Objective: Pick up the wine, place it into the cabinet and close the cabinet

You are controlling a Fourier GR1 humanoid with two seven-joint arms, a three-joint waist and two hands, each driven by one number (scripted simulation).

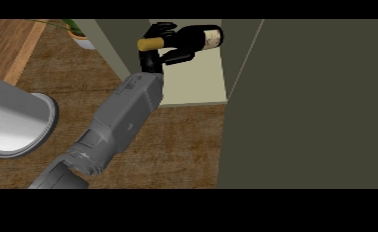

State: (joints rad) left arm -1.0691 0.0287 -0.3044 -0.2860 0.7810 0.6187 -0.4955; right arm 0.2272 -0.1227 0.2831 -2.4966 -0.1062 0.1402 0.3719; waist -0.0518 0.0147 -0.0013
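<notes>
Dark wine, tan neck, lying sideways in left hand.

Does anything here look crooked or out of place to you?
Only the wine bottle: it lies sideways in the left robot hand, its yellow-capped neck pointing left, at the open cabinet. Nothing looks spilled or broken. The cabinet door stands open.

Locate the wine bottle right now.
Head view, top centre: the wine bottle lies sideways in the left hand, inside the open cabinet, above its pale shelf.
</notes>
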